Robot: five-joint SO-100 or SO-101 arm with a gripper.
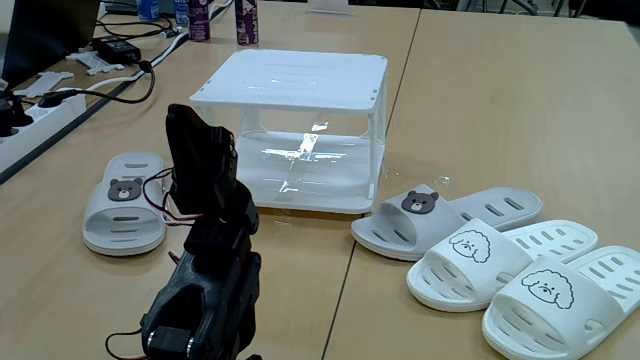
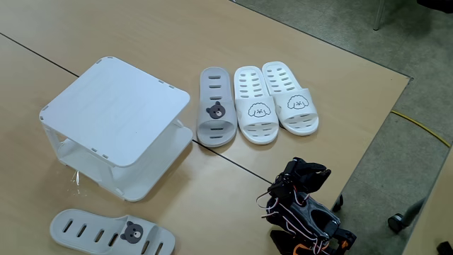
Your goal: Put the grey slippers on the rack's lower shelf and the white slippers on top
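One grey slipper (image 1: 125, 203) (image 2: 106, 234) lies flat on the table to the left of the rack in a fixed view. The other grey slipper (image 1: 440, 218) (image 2: 216, 106) lies right of the rack, beside the two white slippers (image 1: 500, 258) (image 2: 256, 106), which rest side by side. The white rack (image 1: 300, 80) (image 2: 117, 113) stands between them, its top and its lower shelf (image 1: 315, 175) bare. My black arm is folded up near the table's front edge, and my gripper (image 1: 198, 140) (image 2: 306, 174) holds nothing. It touches no slipper, and its jaws are too dark to read.
A power strip (image 1: 40, 115), cables and an adapter lie at the back left, with bottles (image 1: 245, 22) behind the rack. A seam (image 1: 350, 270) runs between the two tabletops. The table's edge and the floor lie just beyond my arm in a fixed view (image 2: 396, 142).
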